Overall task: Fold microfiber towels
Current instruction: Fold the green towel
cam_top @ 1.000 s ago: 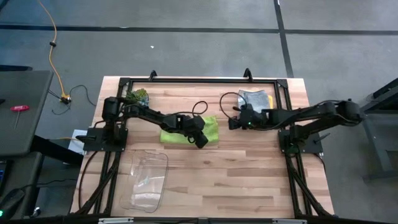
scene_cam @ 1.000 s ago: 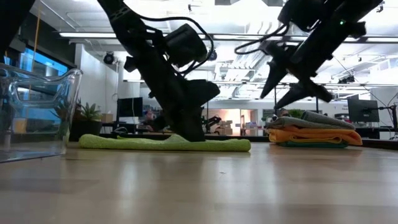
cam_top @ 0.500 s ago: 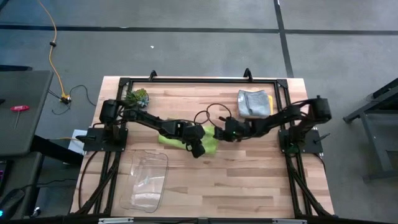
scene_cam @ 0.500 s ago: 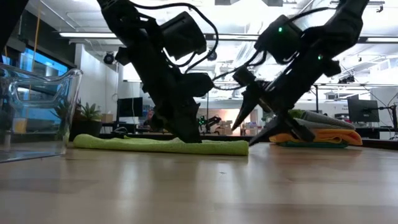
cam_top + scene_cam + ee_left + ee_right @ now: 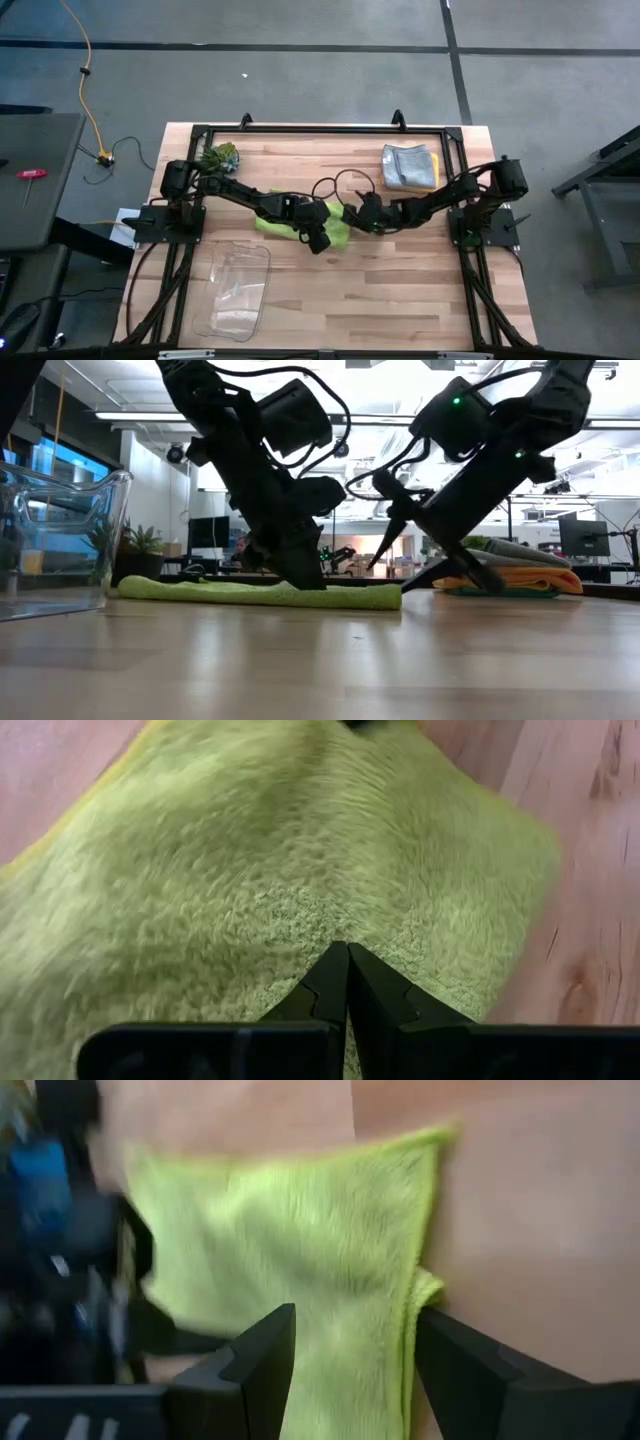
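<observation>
The lime green towel (image 5: 300, 222) lies flat in the middle of the wooden table (image 5: 400, 290), and both arms are on it. The left gripper (image 5: 318, 240) has its fingers pinched completely together, tips pressed down onto the towel near its front edge; from the left wrist camera you can see the two dark fingers (image 5: 345, 982) meeting in a point right on the fuzzy green cloth (image 5: 250, 870). The right gripper (image 5: 350, 214) is at the towel's right edge with its fingers spread apart, not holding anything. In its own wrist view the two fingers (image 5: 262, 1350) straddle the towel's edge (image 5: 300, 1250), where the corner looks a bit folded over. From table level, the towel (image 5: 260, 593) is a low flat strip with the left gripper (image 5: 305, 575) planted on it and the right gripper (image 5: 400, 555) angled down just beside its end. The other towels (image 5: 408, 166) are stacked at the back right of the table, grey on top, well apart from the action. A clear plastic bin (image 5: 237, 290) sits at the front left, and a little green plant (image 5: 220, 156) at the back left corner.
</observation>
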You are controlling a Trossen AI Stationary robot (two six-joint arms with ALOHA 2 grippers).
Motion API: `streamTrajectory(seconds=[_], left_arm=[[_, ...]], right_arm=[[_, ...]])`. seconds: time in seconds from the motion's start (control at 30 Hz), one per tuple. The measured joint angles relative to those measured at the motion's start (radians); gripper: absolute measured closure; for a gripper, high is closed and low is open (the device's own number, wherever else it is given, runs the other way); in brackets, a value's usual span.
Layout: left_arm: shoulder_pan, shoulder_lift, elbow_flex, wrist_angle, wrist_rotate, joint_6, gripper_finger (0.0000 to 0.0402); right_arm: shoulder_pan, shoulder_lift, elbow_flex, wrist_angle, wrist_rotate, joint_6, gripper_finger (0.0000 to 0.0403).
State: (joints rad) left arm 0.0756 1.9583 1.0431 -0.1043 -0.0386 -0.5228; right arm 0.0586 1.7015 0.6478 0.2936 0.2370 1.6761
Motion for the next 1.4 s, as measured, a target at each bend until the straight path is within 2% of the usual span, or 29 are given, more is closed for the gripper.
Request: streamTrajectory(seconds=[0.07,0.2,0.33,0.6,0.73,0.9,1.1,1.23,1.4], left_arm=[[0.000,0.000,0.000,0.000,0.001,0.000,0.0402],[0.000,0.000,-0.001,0.003,0.001,0.000,0.0402],[0.000,0.000,-0.001,0.007,0.001,0.001,0.0402],[0.000,0.000,-0.001,0.017,0.003,0.000,0.0402],[0.000,0.000,-0.001,0.018,0.004,0.000,0.0402],[0.000,0.000,-0.001,0.018,0.004,0.000,0.0402],[0.009,-0.005,-0.001,0.021,0.006,0.003,0.0402],[0.039,-0.030,-0.005,0.019,0.016,0.027,0.0401],[0.102,-0.096,-0.004,-0.027,0.009,0.127,0.0401]], right_arm=[[-0.020,0.013,0.001,0.011,0.027,0.024,0.0215],[-0.040,0.055,0.002,0.075,-0.015,0.029,0.0215],[-0.041,0.084,0.002,0.152,-0.014,0.074,0.0215],[-0.073,0.086,0.001,0.188,0.177,0.052,0.0215],[-0.104,0.085,0.001,0.188,0.202,-0.013,0.0215],[-0.143,0.035,0.000,0.163,0.226,-0.150,0.0215],[-0.179,-0.139,0.000,0.037,0.202,-0.417,0.0215],[-0.150,-0.250,0.000,-0.036,0.083,-0.599,0.0215],[-0.085,-0.356,0.001,-0.085,0.102,-0.724,0.0215]])
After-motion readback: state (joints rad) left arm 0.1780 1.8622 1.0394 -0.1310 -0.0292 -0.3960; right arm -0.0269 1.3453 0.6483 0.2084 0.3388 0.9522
